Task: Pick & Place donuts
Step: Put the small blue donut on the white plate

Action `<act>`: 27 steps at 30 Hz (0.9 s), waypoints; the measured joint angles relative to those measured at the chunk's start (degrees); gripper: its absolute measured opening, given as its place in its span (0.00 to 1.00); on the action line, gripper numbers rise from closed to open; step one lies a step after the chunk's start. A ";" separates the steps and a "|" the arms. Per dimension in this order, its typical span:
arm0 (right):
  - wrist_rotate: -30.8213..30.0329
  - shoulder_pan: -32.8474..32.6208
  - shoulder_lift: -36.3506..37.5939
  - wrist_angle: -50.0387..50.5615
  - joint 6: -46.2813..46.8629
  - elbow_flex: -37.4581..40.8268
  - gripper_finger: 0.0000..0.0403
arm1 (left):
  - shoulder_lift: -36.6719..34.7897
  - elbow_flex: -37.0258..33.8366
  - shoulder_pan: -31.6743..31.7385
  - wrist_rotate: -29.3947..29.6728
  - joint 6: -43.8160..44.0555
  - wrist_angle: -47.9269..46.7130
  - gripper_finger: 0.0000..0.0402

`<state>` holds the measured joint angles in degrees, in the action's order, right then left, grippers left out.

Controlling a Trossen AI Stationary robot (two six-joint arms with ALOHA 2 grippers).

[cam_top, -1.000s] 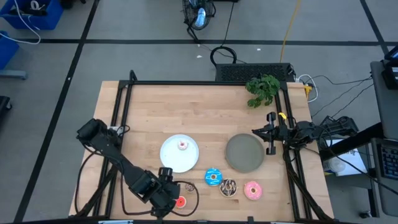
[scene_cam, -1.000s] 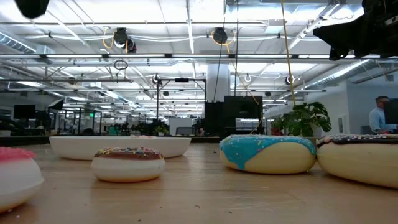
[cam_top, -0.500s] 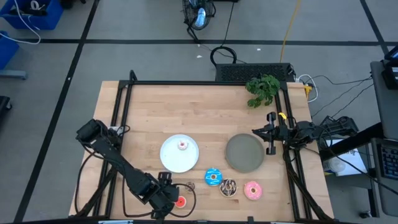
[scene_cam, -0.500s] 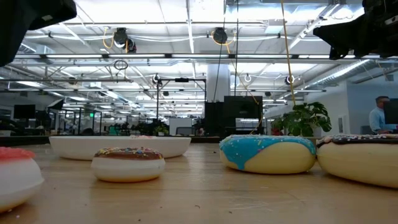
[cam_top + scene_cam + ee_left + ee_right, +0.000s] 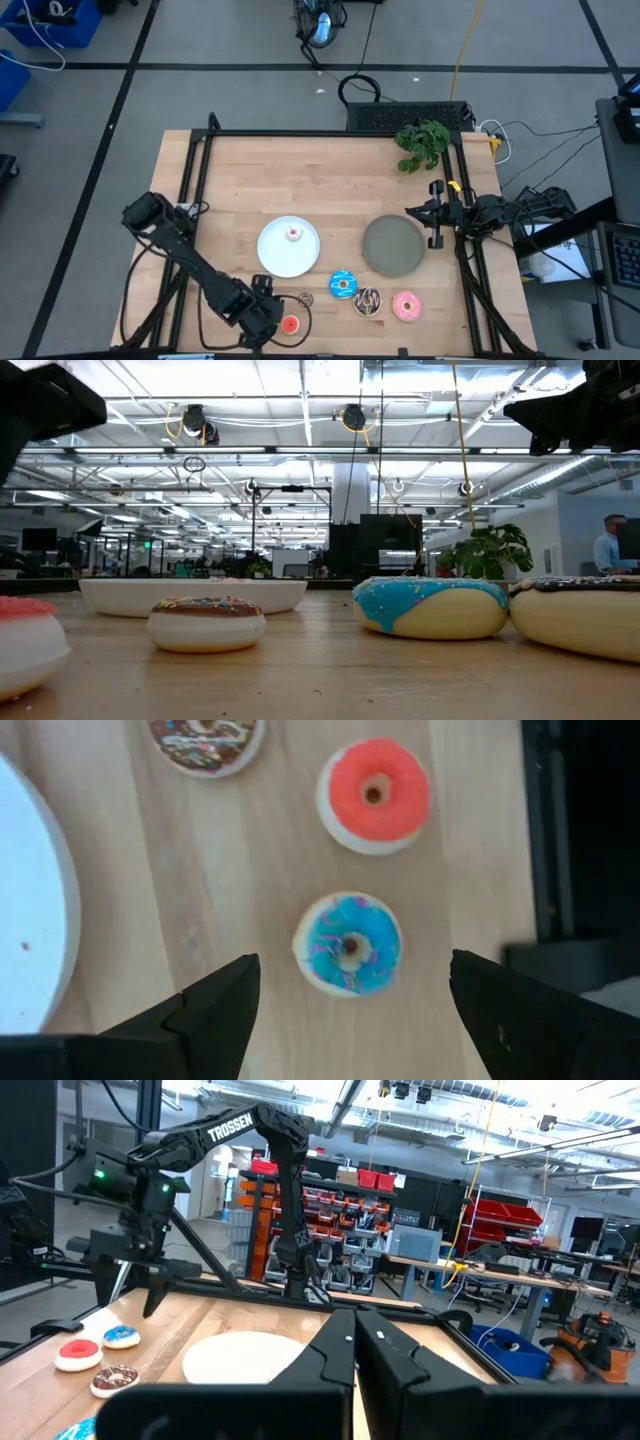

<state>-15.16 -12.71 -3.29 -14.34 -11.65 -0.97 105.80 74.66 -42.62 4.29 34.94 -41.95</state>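
While poised above small blue donut [image 5: 348, 943] on table [image 5: 300, 180], left tool [image 5: 350, 995] spread wide; beside red donut [image 5: 374, 792]. Right tool [image 5: 354, 1342] closed, parked at table's edge.

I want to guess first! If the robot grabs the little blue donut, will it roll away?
Probably not: the small blue donut lies flat on the wooden table. It looks light, so the open left gripper could nudge it sideways. Its rounded rim might slip.
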 joint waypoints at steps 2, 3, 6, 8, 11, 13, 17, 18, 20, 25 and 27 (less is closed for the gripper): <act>0.00 0.00 0.00 0.02 0.02 -0.01 0.00 | 0.00 -1.03 -0.13 0.60 -0.19 2.74 0.81; -0.02 0.00 0.00 0.02 0.02 0.01 0.00 | 0.00 -1.46 -0.36 0.94 -0.54 3.98 0.81; 0.00 0.00 0.00 0.02 0.10 0.00 0.00 | 0.00 -2.29 -0.77 1.08 -1.21 6.23 0.81; 0.00 -0.01 0.00 0.02 0.61 0.01 0.00 | 0.00 -2.45 -0.91 1.37 -0.77 6.29 0.81; 0.00 0.00 0.00 0.02 0.65 0.02 0.00 | 0.00 -2.45 -0.99 3.31 -0.46 6.54 0.81; 0.00 -0.01 0.00 0.04 0.65 0.02 0.00 | 0.37 -2.43 -1.30 4.34 -0.55 7.00 0.81; 0.00 0.00 0.00 0.02 0.65 0.01 0.00 | 2.86 -2.47 -1.81 3.24 -1.20 7.25 0.81; -0.02 -0.02 0.00 0.04 0.65 0.00 0.00 | 3.53 -2.40 -1.79 2.67 -1.22 7.53 0.81; -0.02 -0.02 -0.02 0.02 0.67 -0.01 0.00 | 4.58 -2.21 -1.78 1.76 -1.42 7.81 0.81; -0.05 0.00 -0.18 -0.08 0.67 0.00 0.00 | 5.40 -2.21 -1.56 0.73 -1.62 7.81 0.81; -0.04 -0.02 -0.20 -0.03 0.67 0.01 0.00 | 5.40 -2.21 -1.56 0.76 -1.93 7.51 0.81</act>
<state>-15.20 -12.73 -3.49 -14.37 -10.98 -0.95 111.20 72.44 -44.18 5.04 33.01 -34.44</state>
